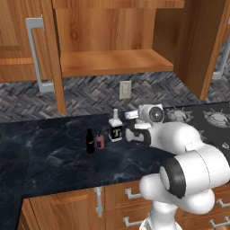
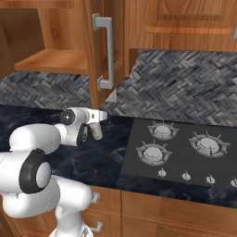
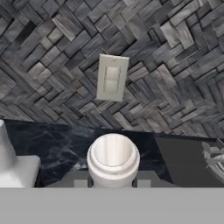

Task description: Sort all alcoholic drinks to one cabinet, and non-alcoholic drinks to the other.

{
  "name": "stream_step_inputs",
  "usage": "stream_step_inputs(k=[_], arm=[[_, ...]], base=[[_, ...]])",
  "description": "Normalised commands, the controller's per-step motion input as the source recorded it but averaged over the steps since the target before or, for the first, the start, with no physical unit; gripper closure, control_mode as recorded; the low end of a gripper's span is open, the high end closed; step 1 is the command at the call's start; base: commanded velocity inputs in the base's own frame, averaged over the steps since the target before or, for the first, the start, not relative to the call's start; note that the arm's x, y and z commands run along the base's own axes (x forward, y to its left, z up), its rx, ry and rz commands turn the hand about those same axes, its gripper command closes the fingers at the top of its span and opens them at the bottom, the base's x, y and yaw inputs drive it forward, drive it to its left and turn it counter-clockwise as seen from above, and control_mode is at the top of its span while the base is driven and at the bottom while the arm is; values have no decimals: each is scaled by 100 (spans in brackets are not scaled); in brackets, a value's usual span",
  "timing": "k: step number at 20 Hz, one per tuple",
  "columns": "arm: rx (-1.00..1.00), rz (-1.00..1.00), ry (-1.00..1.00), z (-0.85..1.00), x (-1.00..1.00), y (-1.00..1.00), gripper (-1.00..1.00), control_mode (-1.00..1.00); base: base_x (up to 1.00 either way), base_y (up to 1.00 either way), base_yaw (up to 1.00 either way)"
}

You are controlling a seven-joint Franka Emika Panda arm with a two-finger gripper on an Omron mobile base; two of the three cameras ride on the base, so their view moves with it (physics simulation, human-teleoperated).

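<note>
Cream-white slim bottle (image 3: 113, 159) stands clamped upright in the closed gripper (image 2: 96, 131) above the dark counter (image 1: 54, 157).

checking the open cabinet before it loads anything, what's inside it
The open cabinet's wooden shelf shows bare wood, with no bottles on it. Its upper part is cut off by the frame, and the open door covers part of it in the right base view.

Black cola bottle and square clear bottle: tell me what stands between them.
In the left base view, the small pink-purple bottle stands between the black cola bottle and the square clear bottle, close beside the cola bottle.
</note>
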Motion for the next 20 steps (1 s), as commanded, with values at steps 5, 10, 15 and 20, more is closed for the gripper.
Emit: stream_step_inputs(k=[5, 10, 15, 20], arm=[[0, -1, 5, 70, -1, 12, 100, -100], [1, 0, 1, 62, -11, 0, 100, -100], [0, 0, -1, 52, -23, 0, 100, -100], [0, 0, -5, 52, -22, 3, 100, -100]], base=[[0, 0, 0], [0, 0, 0], [0, 0, 0], [0, 0, 0]])
